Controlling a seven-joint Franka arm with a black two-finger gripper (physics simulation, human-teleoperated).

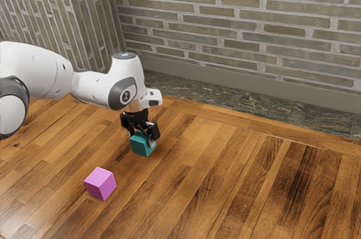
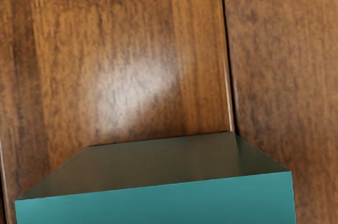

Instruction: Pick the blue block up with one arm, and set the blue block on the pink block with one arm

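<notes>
Pincer (image 1: 144,137) gripping blue block (image 1: 139,147) by two sides, ready for carrying; pink block (image 1: 100,183) sits near, apart, on desk (image 1: 254,182).

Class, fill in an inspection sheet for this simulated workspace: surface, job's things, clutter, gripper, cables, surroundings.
Surface: glossy brown wooden planks.
Job's things: blue-green cube block held between the fingers; pink cube block apart from it, nearer the camera, with nothing on top.
Clutter: nothing seen.
Grippers: black two-finger gripper shut on the blue-green cube block.
Cables: nothing seen.
Surroundings: grey brick walls; dark stone strip along their base.
</notes>
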